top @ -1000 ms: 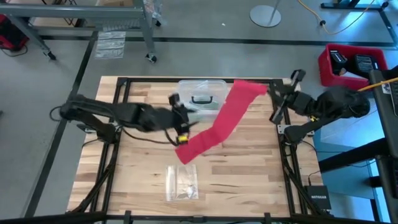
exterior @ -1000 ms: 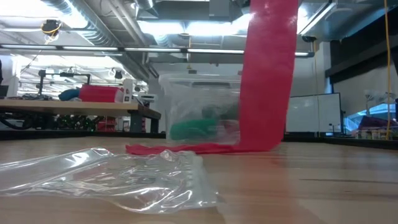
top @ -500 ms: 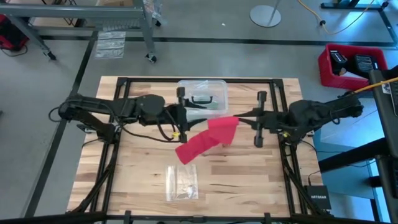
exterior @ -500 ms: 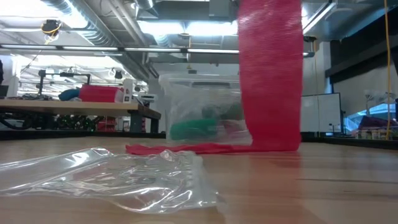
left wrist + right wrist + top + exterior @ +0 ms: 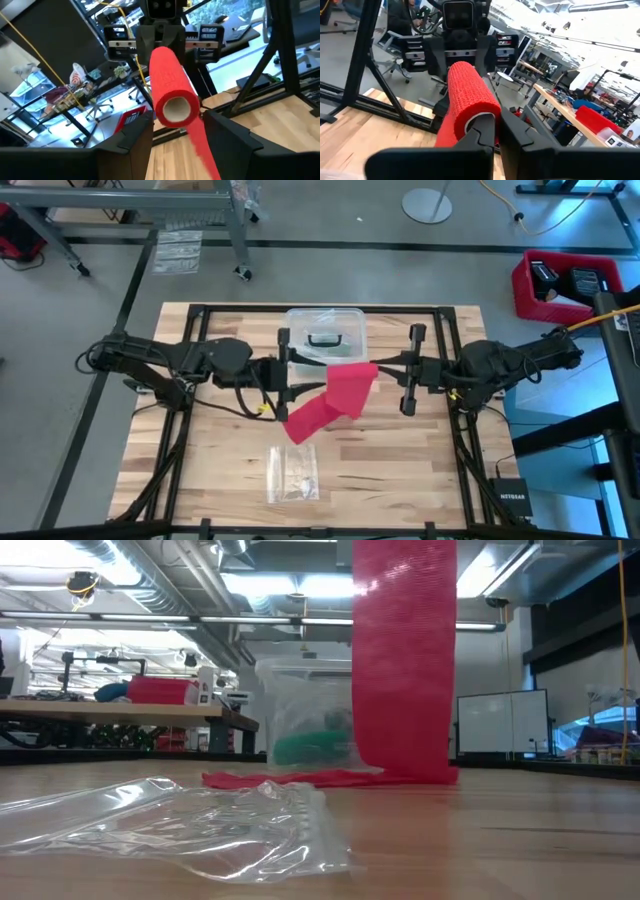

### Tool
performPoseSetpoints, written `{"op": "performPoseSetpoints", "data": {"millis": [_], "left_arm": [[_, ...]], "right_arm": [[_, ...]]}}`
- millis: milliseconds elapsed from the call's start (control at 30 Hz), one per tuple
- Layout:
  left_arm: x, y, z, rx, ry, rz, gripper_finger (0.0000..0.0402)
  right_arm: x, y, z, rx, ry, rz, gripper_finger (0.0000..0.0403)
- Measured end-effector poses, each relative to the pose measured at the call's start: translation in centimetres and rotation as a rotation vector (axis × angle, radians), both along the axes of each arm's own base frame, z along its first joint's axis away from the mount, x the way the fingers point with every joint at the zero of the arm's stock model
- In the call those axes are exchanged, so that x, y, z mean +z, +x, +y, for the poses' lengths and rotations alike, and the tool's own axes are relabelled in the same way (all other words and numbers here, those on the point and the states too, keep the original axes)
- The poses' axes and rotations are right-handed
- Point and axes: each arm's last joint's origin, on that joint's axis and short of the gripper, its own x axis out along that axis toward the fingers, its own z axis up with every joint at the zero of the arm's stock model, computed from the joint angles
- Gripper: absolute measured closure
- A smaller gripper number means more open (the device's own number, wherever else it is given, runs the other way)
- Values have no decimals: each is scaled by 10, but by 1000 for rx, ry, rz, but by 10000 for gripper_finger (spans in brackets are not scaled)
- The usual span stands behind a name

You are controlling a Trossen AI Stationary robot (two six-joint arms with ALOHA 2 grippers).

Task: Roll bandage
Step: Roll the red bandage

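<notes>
The red bandage is partly wound into a hollow roll (image 5: 352, 375) held level above the table's middle between my two grippers. From the roll a flat strip (image 5: 400, 660) hangs down, and its lower end (image 5: 300, 423) lies on the table. My right gripper (image 5: 385, 372) comes from the right and is shut on the roll's right end (image 5: 467, 92). My left gripper (image 5: 318, 374) comes from the left. It is open, with its fingers (image 5: 137, 142) standing on either side of the roll's left end (image 5: 175, 110). My left gripper's fingers flank the roll's open left end (image 5: 175, 110), level, from the table's left; whether they touch it, I cannot tell. My right gripper holds the roll's right end (image 5: 479, 119), level, from the table's right, along the roll's axis. One finger (image 5: 482, 136) seems to reach into the hollow, the other lies outside. The roll is lifted clear; the strip hangs slack.
A clear plastic box with a black handle (image 5: 325, 335) stands just beyond the roll at the far middle. A small clear plastic bag (image 5: 293, 473) lies near the front edge, large in the low view (image 5: 180, 820). Black frame rails (image 5: 190, 380) border the table.
My right gripper has gone from the far right corner toward the table's middle and the left gripper, carrying the bandage's upper end. The long slanting strip is now a short span below a roll; its lower end has stayed on the table.
</notes>
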Motion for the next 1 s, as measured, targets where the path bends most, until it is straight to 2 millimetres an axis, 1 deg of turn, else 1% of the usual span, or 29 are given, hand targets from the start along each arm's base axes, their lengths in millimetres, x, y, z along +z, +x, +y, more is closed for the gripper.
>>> {"op": "performPoseSetpoints", "data": {"millis": [200,600,833,1000], "left_arm": [[1,0,1,10,25,-5,233],[5,1,1,-8,24,-45,233],[3,8,1,-9,36,-64,233],[1,11,1,-6,59,-54,233]], "right_arm": [[0,0,1,39,-5,4,394],[0,1,1,38,-10,2,394],[-3,11,5,30,-12,-7,394],[-4,13,5,16,-15,-1,394]]}}
